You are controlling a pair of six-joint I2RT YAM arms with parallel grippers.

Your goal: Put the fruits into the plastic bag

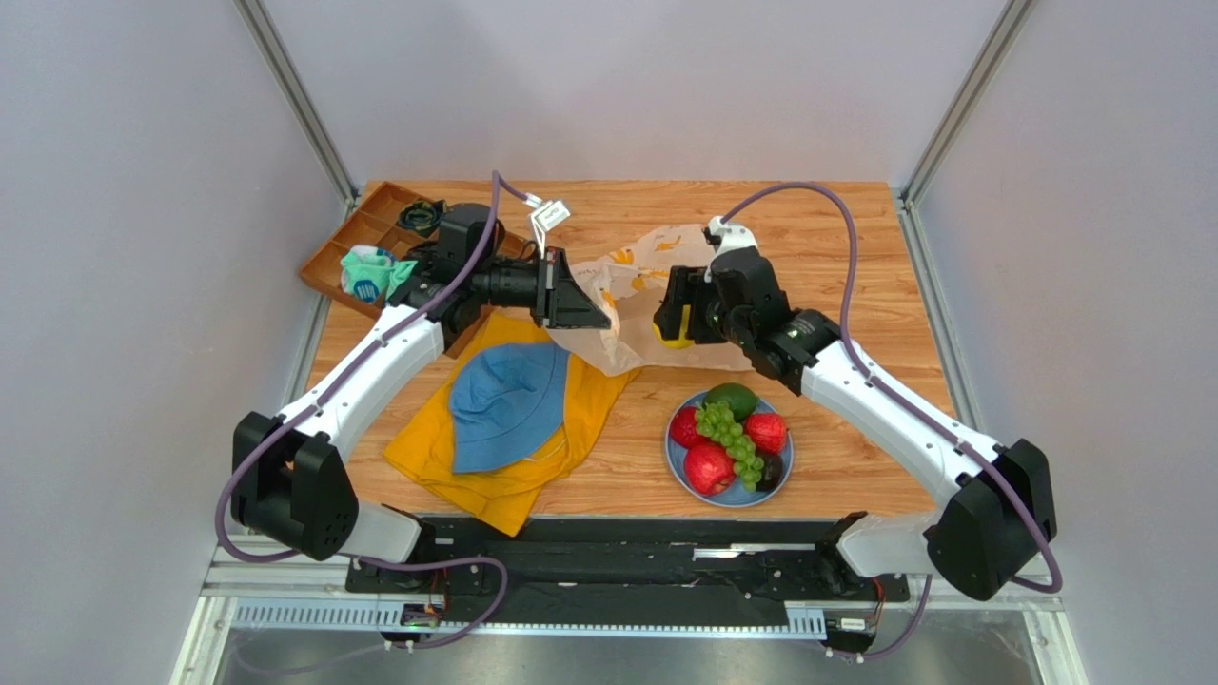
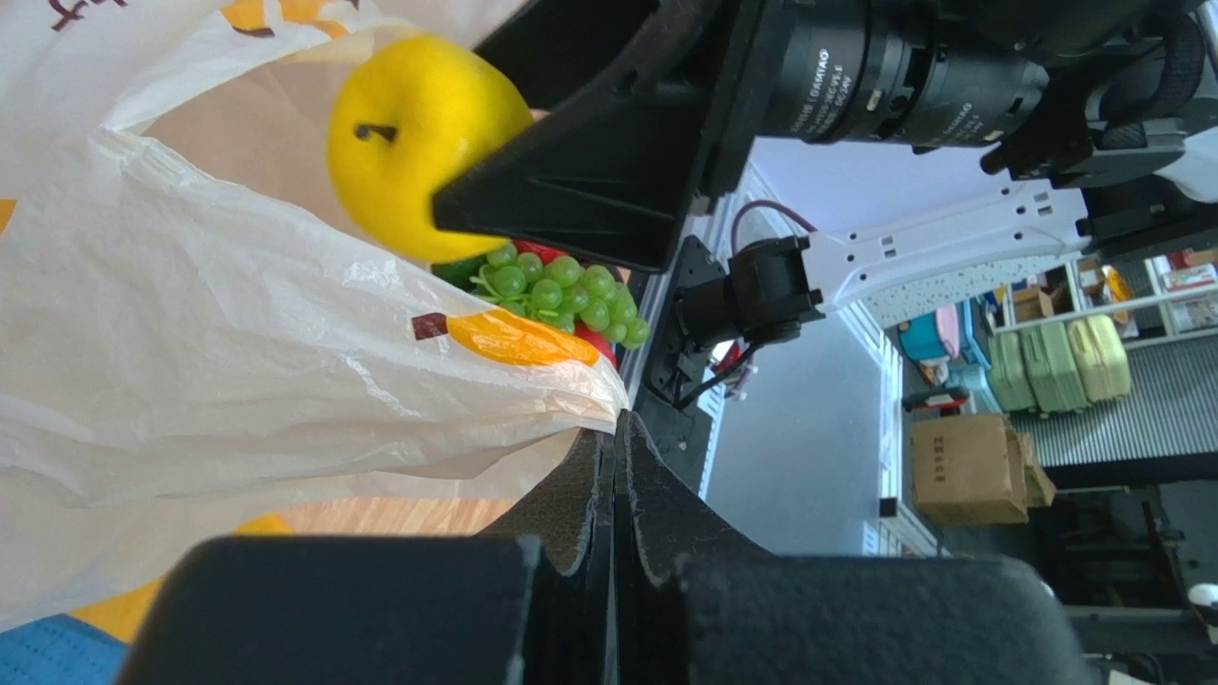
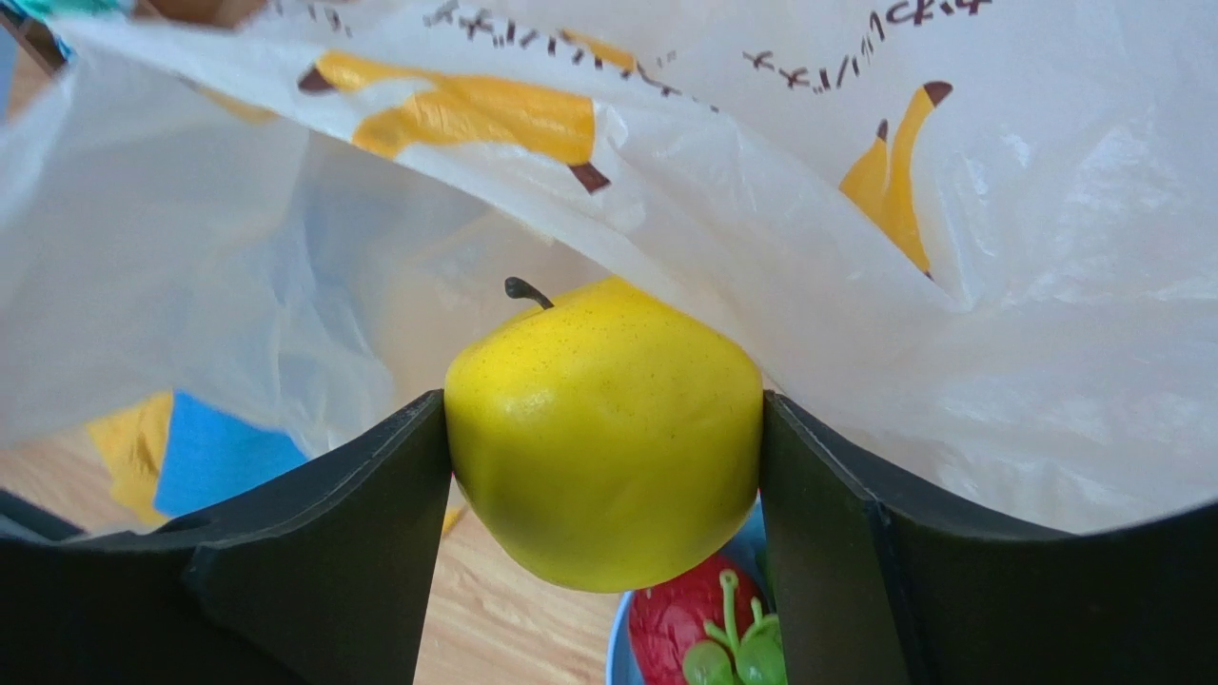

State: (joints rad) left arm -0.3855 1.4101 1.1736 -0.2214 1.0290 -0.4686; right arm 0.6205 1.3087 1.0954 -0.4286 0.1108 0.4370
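Observation:
The plastic bag (image 1: 629, 278), cream with banana prints, lies crumpled at mid-table. My left gripper (image 1: 575, 306) is shut on its left edge; in the left wrist view the film (image 2: 215, 357) runs into the closed fingertips (image 2: 618, 445). My right gripper (image 1: 672, 326) is shut on a yellow fruit (image 3: 608, 428) with a dark stem, held just in front of the bag's mouth (image 3: 858, 286). The same fruit (image 2: 408, 143) shows in the left wrist view above the bag. On the blue plate (image 1: 715, 498) lie green grapes (image 1: 729, 433), red fruits (image 1: 706, 467), a green oval fruit (image 1: 732, 397) and a dark plum-like fruit (image 1: 772, 473).
A blue hat (image 1: 508, 407) lies on a yellow cloth (image 1: 493, 471) left of the plate. A brown compartment tray (image 1: 343, 250) with small items stands at the back left, behind my left arm. Grey walls enclose the table on three sides.

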